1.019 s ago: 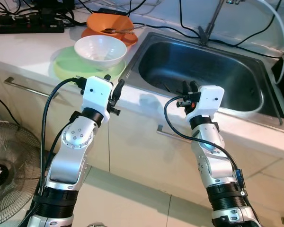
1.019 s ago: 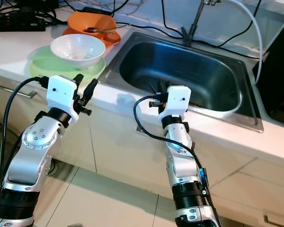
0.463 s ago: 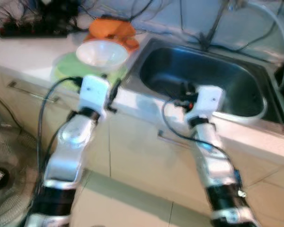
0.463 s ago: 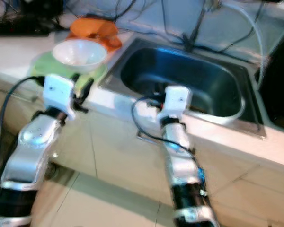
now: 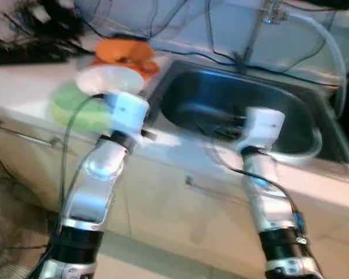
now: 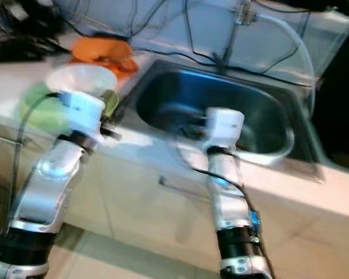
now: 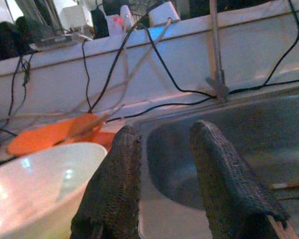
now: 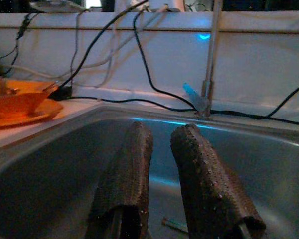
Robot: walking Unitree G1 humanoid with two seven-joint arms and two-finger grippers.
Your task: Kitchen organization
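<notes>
While both head views are blurred, the layout reads clearly enough. A white ceramic bowl [image 5: 109, 79] sits on a round green plate [image 5: 75, 107] on the pale countertop [image 5: 23, 87], with an orange bowl on an orange plate [image 5: 128, 53] just behind it — all to the left of the stainless steel sink [image 5: 238, 104]. The left gripper [image 7: 162, 172] hovers at the counter edge just beside the white bowl, fingers parted with nothing between them. The right gripper [image 8: 162, 172] reaches over the sink basin — fingers spread a little, empty. Black cables [image 7: 154, 50] run along the white back wall near the tap [image 8: 209, 55].
</notes>
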